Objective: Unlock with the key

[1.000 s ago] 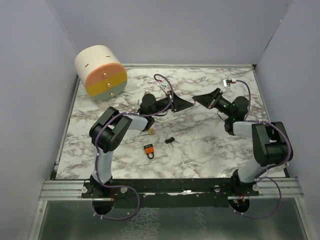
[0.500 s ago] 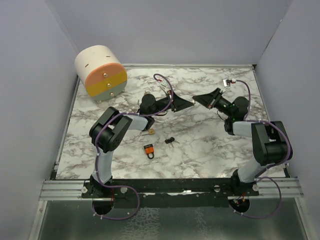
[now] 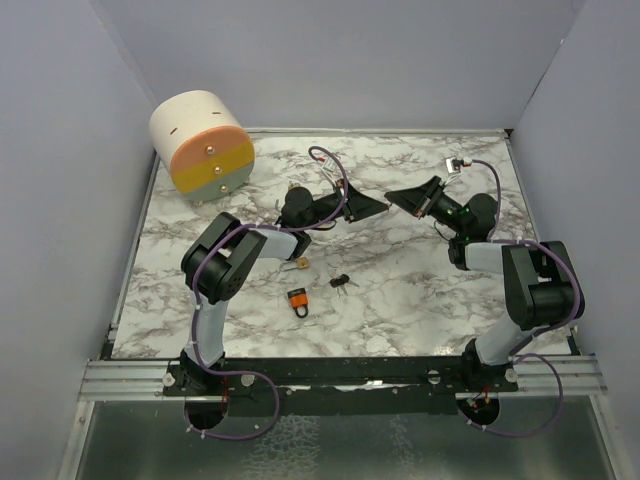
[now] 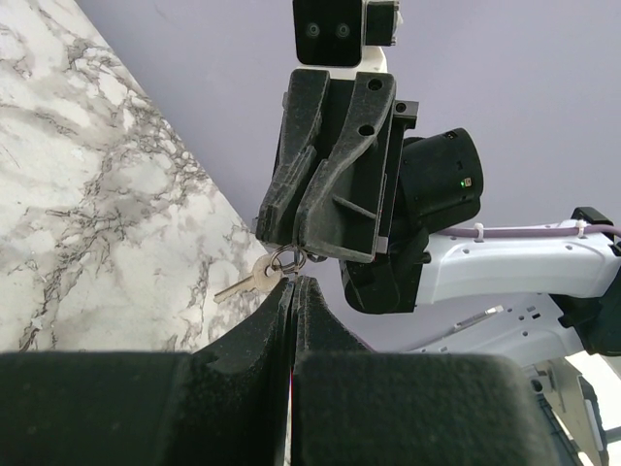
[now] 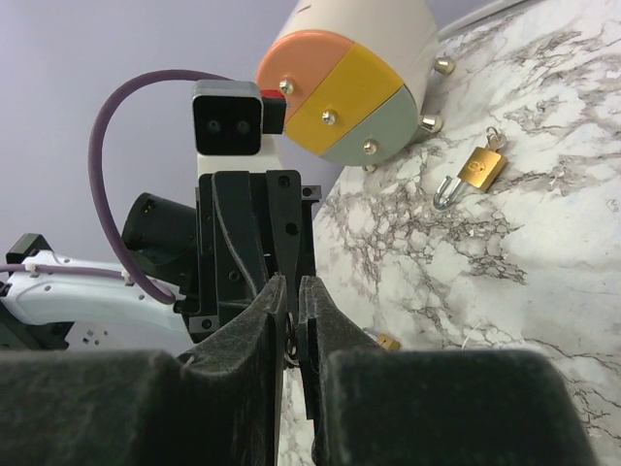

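Note:
A silver key dangles from a key ring in mid-air over the table's middle. My left gripper and right gripper meet there tip to tip. The left gripper is shut, and the ring sits right at its tips. In the right wrist view the right gripper has its jaws almost together around the ring. An orange padlock and a brass padlock lie on the marble near the left arm. Another brass padlock lies by the drum.
A cream drum with an orange, yellow and grey face lies at the back left corner. A small black key bunch lies beside the orange padlock. Grey walls enclose the marble table on three sides.
The right gripper's jaws have narrowed around the key ring. Both arms have stayed almost where they were.

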